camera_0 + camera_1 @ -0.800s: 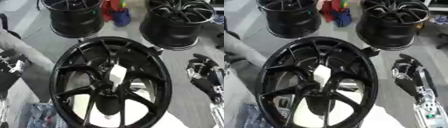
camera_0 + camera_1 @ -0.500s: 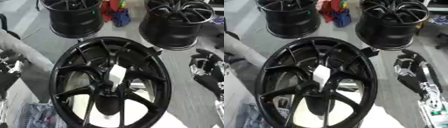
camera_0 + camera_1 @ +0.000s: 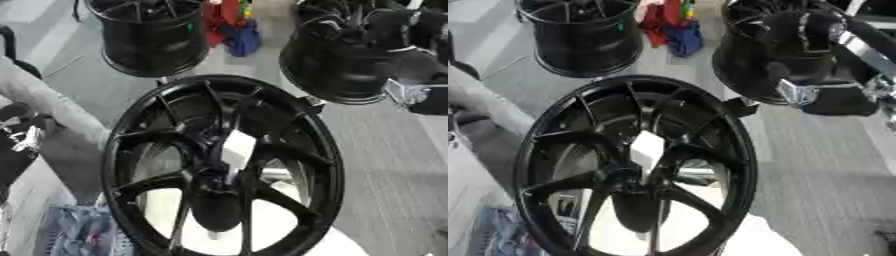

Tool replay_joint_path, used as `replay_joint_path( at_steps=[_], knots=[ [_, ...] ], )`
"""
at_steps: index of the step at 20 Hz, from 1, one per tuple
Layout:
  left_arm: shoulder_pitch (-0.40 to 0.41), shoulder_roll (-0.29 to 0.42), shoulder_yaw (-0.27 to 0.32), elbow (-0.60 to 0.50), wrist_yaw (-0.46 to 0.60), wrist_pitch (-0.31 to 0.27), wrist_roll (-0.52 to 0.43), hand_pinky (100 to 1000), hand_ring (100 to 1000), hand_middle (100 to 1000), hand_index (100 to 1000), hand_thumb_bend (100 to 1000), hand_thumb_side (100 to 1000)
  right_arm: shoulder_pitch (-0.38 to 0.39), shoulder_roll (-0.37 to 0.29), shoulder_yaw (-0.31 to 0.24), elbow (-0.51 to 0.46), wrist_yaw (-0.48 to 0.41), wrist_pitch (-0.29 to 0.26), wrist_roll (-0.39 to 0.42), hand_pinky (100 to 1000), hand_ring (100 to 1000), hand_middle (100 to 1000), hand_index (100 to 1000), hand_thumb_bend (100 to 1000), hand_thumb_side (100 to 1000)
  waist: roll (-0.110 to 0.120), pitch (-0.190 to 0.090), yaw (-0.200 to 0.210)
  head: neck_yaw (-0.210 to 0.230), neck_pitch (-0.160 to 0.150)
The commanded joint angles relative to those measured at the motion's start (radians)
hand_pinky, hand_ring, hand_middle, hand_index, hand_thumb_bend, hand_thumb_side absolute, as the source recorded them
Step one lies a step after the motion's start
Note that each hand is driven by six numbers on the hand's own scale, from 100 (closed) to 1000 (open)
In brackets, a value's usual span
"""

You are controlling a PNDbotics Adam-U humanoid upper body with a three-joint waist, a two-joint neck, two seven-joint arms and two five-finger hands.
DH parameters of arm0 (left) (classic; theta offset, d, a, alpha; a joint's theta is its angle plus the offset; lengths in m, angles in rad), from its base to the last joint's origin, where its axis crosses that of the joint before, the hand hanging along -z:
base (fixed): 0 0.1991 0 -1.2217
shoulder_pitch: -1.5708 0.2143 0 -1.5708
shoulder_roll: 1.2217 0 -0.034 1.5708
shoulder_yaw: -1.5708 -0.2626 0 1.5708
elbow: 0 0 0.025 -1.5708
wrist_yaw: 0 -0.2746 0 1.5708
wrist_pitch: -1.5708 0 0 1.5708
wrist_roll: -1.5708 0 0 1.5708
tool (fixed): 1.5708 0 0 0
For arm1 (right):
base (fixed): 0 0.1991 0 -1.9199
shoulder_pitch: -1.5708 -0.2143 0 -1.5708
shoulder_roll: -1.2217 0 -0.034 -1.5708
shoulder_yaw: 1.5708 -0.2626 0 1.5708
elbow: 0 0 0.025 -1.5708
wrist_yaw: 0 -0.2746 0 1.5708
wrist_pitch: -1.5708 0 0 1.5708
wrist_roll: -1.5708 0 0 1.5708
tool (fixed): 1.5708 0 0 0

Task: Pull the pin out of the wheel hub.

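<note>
1. We find the wheel hub [image 3: 219, 172] at the centre of the large black wheel [image 3: 122, 150], with a pale tab [image 3: 236, 149] standing out of it; we take this for the pin.
2. The right hand [image 3: 815, 40] hangs well above and right of the hub; it is spread.
3. We judge it must descend leftward, pinch the tab and draw straight along its axis.
4. The right eye view shows the silver forearm [image 3: 868, 50]; only the left shows a dark shape [image 3: 22, 135] at the left edge, possibly the other hand.
</note>
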Motion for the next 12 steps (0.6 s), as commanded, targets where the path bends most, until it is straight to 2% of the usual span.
replay_joint_path(
  at_steps=[1, 7, 12],
  knots=[
    [-0.007, 0.024, -0.007, -0.015, -0.005, -0.002, -0.01, 647, 657, 745, 800, 311, 335, -0.083, -0.05, 0.058, -0.018, -0.048, 0.001, 0.152, 775, 767, 809, 909, 201, 216, 0.0, -0.01, 0.006, -0.007, -0.003],
    [-0.007, 0.029, -0.015, -0.016, -0.007, -0.003, -0.021, 647, 657, 746, 800, 311, 335, -0.214, 0.005, 0.152, -0.018, -0.046, 0.072, 0.364, 803, 821, 859, 924, 326, 258, -0.006, -0.009, 0.029, -0.016, -0.003],
    [-0.009, 0.028, -0.019, -0.017, -0.008, -0.003, -0.028, 648, 658, 746, 801, 310, 336, -0.257, 0.049, 0.206, -0.001, -0.023, 0.121, 0.452, 814, 823, 854, 926, 386, 246, -0.004, -0.007, 0.04, -0.025, -0.003]
  ],
)
